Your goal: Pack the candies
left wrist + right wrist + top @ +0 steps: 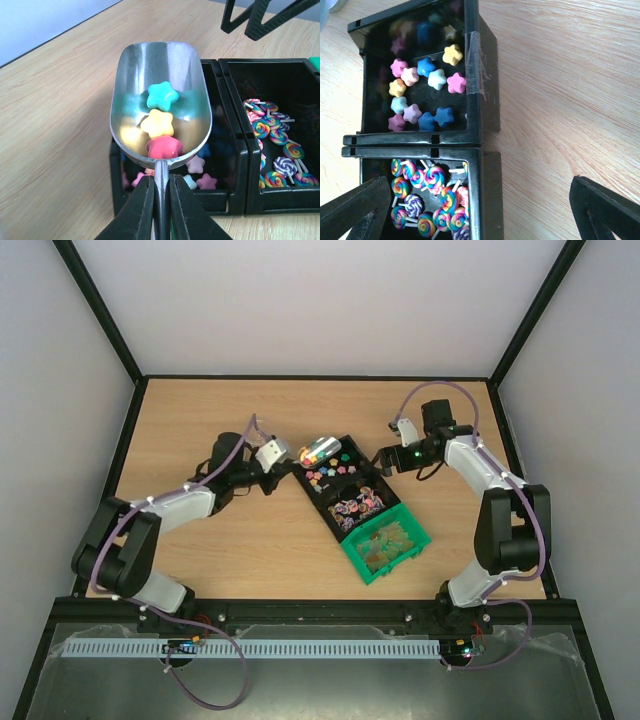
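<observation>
The candies are tiny star pieces in pink, yellow, blue and white. Many lie in the far black bin (472, 75), seen in the right wrist view (422, 92) and the top view (335, 465). My left gripper (161, 200) is shut on the handle of the metal scoop (135, 75). It holds the scoop level above that bin's far wall. Three stars lie in the scoop: teal (162, 96), yellow (157, 123) and pink (163, 147). In the top view the scoop (321, 450) hangs over the bin's far-left corner. My right gripper (480, 220) is open and empty, above the bins' right wall (386, 462).
A second black bin (475, 200) holds rainbow swirl lollipops (427, 197). A green bin (350, 552) with pale tan-gold pieces (385, 540) adjoins it at the near end. The three bins stand in a diagonal row mid-table. Black frame posts edge the wooden table (200, 420).
</observation>
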